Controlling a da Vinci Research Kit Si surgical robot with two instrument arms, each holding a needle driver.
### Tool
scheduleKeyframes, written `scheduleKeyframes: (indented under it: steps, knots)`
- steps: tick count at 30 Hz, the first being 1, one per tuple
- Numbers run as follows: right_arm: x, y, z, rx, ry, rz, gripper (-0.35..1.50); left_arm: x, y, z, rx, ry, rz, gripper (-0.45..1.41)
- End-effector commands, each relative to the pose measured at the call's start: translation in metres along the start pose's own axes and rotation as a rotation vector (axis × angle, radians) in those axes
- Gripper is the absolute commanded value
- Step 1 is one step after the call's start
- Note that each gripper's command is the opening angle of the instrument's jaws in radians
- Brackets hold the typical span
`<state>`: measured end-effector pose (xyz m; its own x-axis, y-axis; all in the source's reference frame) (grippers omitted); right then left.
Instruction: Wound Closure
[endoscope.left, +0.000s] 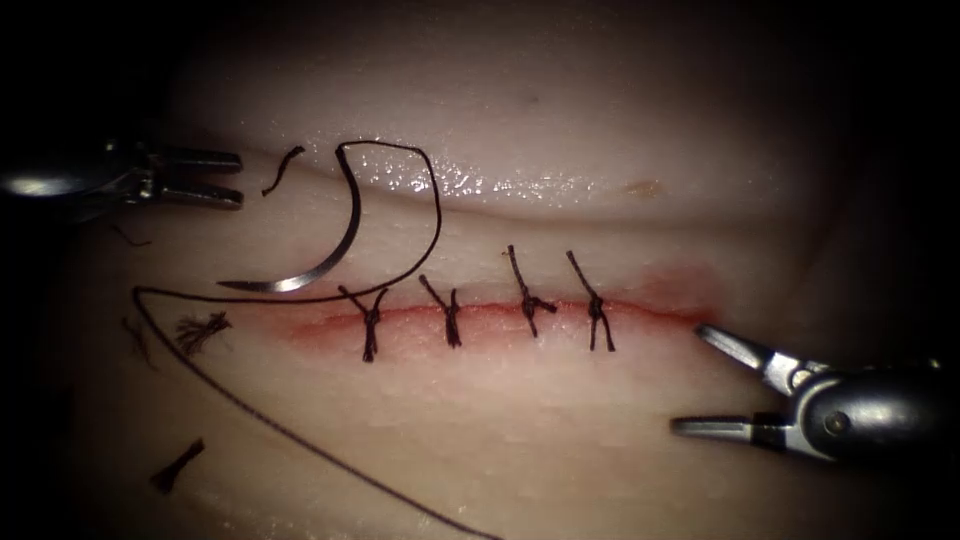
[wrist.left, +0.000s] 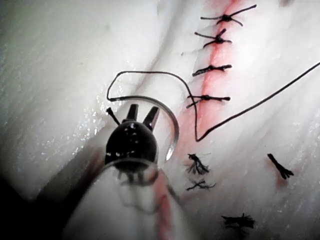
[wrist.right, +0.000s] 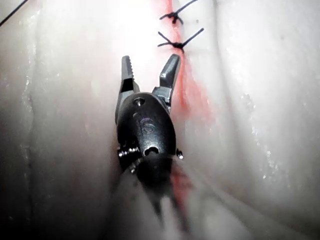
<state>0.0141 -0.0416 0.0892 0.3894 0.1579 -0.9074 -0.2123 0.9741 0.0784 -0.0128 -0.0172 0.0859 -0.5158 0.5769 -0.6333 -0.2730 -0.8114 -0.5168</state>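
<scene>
Both my end effectors hold nothing: left (endoscope.left: 215, 177) open a little, right (endoscope.left: 705, 380) wide. Needle (endoscope.left: 330, 245) lies free on the tissue (endoscope.left: 600, 420), just beside left's tips, not in it. Thread (endoscope.left: 300, 440) trails slack. Four knots (endoscope.left: 452, 318) close the cut (endoscope.left: 640, 310).

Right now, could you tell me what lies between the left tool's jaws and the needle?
In the endoscope view, a short cut end of thread lies on the tissue between the left tool, jaws open and empty, and the needle, which rests free on the surface.
</scene>
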Motion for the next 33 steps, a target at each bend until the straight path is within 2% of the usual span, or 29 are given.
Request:
scheduleKeyframes:
  steps: [1,6,11,21,30,33]
  knots:
    - [-0.0003,-0.0005,0.0008,0.001,-0.001,0.003,0.71,-0.0005,0.0002,0.001,-0.004,0.003,-0.003,0.29]
    - [-0.0003,-0.0005,0.0008,0.0,-0.001,0.003,0.71,-0.001,0.0006,0.0022,-0.027,-0.002,-0.024,0.51]
    - [-0.0003,-0.0007,0.0009,-0.001,-0.001,0.008,0.71,-0.0015,0.0003,0.0038,-0.032,-0.022,-0.014,0.61]
    - [-0.0003,-0.001,0.001,-0.003,-0.001,0.006,0.74,-0.0031,0.0006,0.0073,-0.039,-0.105,0.001,0.61]
    - [-0.0003,-0.0013,0.0013,-0.01,-0.004,0.004,0.78,-0.0046,0.0003,0.0082,-0.038,-0.143,0.008,0.56]
    - [-0.0003,-0.0013,0.0014,-0.01,-0.005,0.005,0.78,-0.005,0.0006,0.0082,-0.035,-0.189,0.015,0.56]
